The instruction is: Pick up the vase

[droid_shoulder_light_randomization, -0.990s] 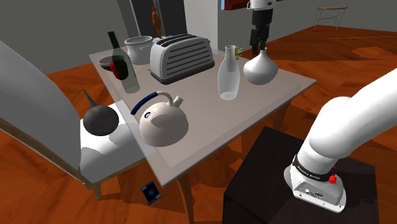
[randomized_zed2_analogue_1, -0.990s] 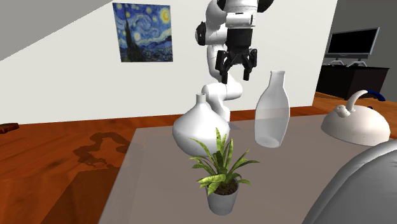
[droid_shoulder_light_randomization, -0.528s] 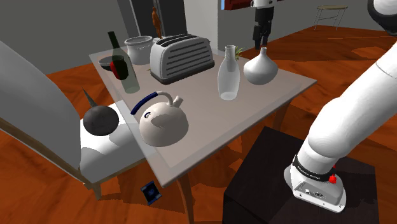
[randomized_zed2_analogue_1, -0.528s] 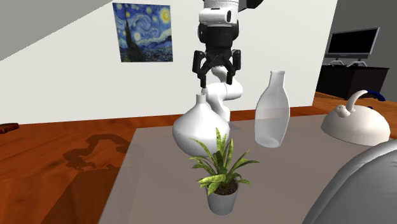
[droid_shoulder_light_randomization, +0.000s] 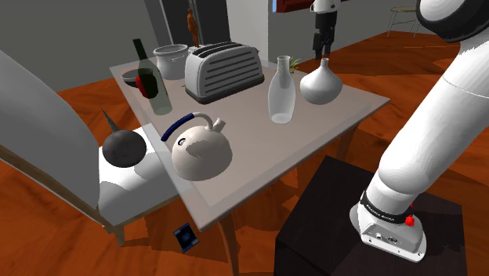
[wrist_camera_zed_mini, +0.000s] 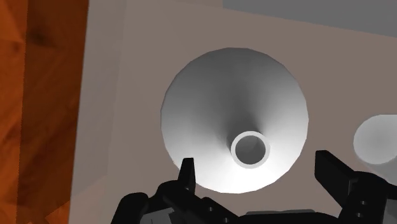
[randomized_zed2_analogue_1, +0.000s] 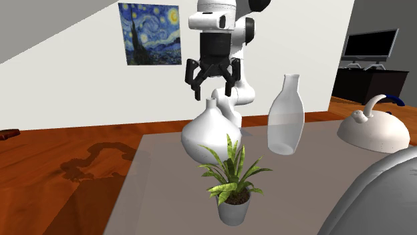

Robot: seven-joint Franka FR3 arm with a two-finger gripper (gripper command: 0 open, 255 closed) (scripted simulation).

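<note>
The vase (droid_shoulder_light_randomization: 321, 83) is white, with a round belly and a narrow neck, and stands upright near the table's far corner on the shoulder view's right. My black gripper (randomized_zed2_analogue_1: 212, 92) hangs open just above its neck (randomized_zed2_analogue_1: 211, 105), fingers pointing down, touching nothing. In the wrist view the vase (wrist_camera_zed_mini: 216, 102) lies directly below, its round mouth (wrist_camera_zed_mini: 250, 149) between the spread fingers of the gripper (wrist_camera_zed_mini: 257, 173). In the shoulder view the gripper (droid_shoulder_light_randomization: 323, 52) hovers behind and above the vase.
A tall clear glass bottle (droid_shoulder_light_randomization: 281, 90) stands close beside the vase, and a small potted plant (randomized_zed2_analogue_1: 232, 181) sits near both. A toaster (droid_shoulder_light_randomization: 223, 70), kettle (droid_shoulder_light_randomization: 200, 150), wine bottle (droid_shoulder_light_randomization: 150, 78) and pot (droid_shoulder_light_randomization: 171, 59) share the table (droid_shoulder_light_randomization: 313, 133).
The gripper has swung towards the second exterior view's left and dropped a little, from beside the glass bottle to above the vase's neck. It stayed open.
</note>
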